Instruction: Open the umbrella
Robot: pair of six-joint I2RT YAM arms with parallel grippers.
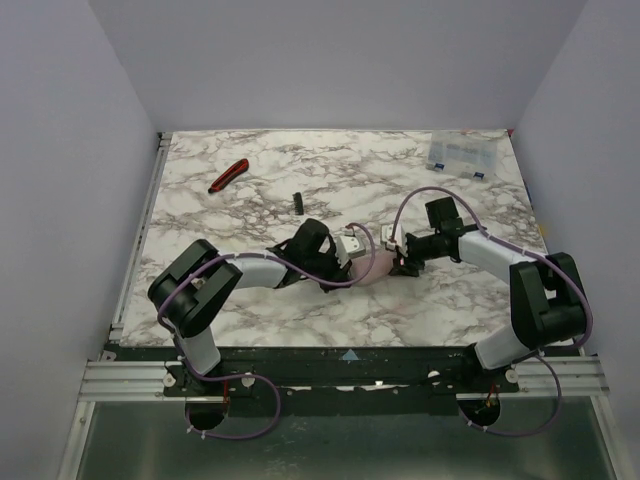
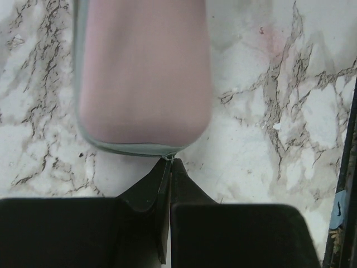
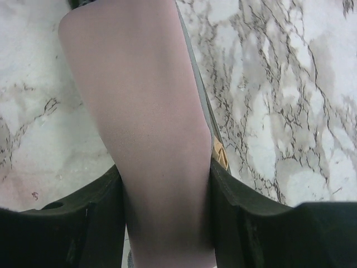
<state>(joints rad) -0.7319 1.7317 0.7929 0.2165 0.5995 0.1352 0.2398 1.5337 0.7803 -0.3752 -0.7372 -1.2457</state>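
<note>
Right wrist view and top external view show the right gripper (image 3: 164,181) clamped around the folded pink umbrella (image 3: 150,123) at the middle of the marble surface (image 3: 290,84). Left wrist view shows the left gripper (image 2: 169,163) closed, its tips touching the umbrella's grey-trimmed end.

The umbrella (image 2: 145,72) is boxed in: left gripper (image 2: 169,163) pinched at 1 end, right gripper (image 3: 166,187) clasping its sides. Behind it the table (image 1: 330,165) is free up to the red tool (image 1: 228,176), black stick (image 1: 297,203) and plastic box (image 1: 460,155).
</note>
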